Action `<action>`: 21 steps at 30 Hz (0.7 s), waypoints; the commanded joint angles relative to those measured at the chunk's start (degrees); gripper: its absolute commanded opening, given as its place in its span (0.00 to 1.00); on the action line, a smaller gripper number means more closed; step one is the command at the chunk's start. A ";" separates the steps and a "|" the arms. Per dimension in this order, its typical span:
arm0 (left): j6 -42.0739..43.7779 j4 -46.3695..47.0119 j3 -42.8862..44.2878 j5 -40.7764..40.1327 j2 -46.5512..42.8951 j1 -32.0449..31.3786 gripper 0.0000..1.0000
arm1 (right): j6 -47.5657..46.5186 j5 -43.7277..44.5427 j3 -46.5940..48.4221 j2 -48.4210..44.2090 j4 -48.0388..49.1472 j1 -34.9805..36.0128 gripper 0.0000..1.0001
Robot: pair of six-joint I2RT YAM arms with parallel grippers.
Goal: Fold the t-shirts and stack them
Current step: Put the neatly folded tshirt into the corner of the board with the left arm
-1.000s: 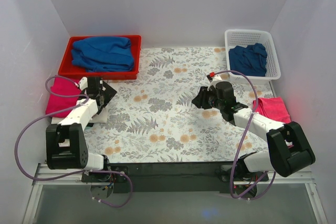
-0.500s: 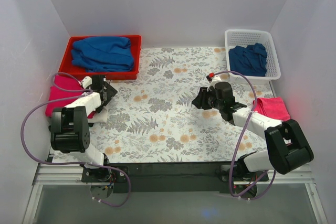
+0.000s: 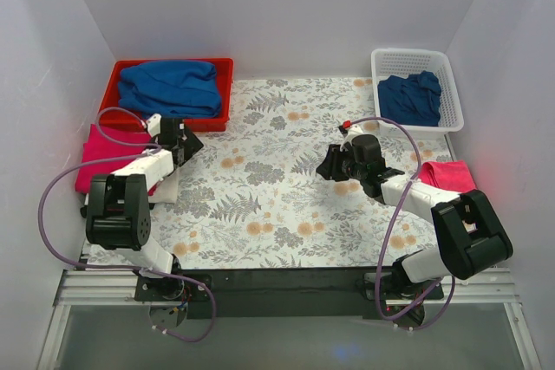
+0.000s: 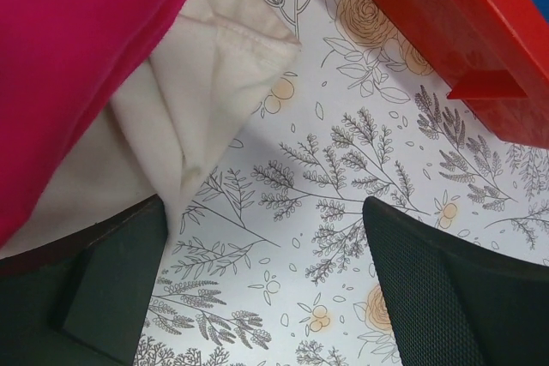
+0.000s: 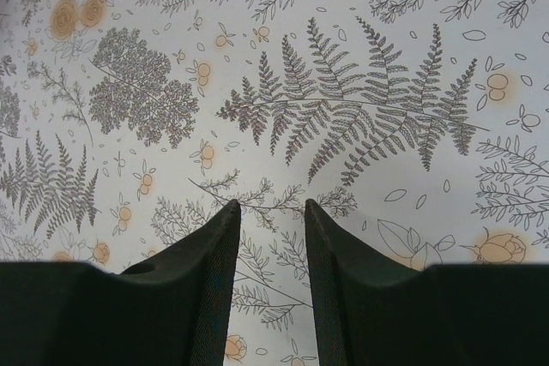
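left gripper [image 3: 178, 138] [image 4: 266, 212] hung w/ jaws wide apart, nothing in them, over the floral cloth [image 3: 277, 214]. the crimson t-shirt [image 4: 77, 57] lay flat right beside one finger, on top of a cream t-shirt [image 4: 206, 83] whose folded corner poked out toward the gap. red tray [image 3: 160, 124] was just past the other finger, w/ blue shirts [image 3: 169, 88] heaped in it, looked unfolded. right gripper [image 3: 334, 165] [image 5: 268, 207] had its fingers nearly together, thin gap, gripping nothing, low over bare cloth. a second crimson shirt [image 3: 451, 178] lay behind it by its own arm. white basket [image 3: 451, 84] w/ a dark blue shirt [image 3: 409, 97] sat further out on that side. my read: a two-shirt stack done by the left arm. the blue ones in tray & basket were all left to fold, so approx halfway at best.
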 commanded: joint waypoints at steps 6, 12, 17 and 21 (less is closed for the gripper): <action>1.88 2.08 2.96 -4.48 3.59 -0.53 0.92 | -0.68 0.53 1.90 0.31 1.70 0.23 0.42; 7.51 3.67 6.03 2.03 11.14 -2.89 0.92 | -0.42 0.44 1.89 0.31 1.70 0.23 0.42; 11.46 5.08 6.74 -0.34 14.14 -7.55 0.92 | -0.42 0.53 1.63 0.40 1.70 0.23 0.42; 11.47 4.99 6.30 -2.80 13.53 -9.75 0.92 | -0.42 0.62 1.54 0.48 1.70 0.32 0.42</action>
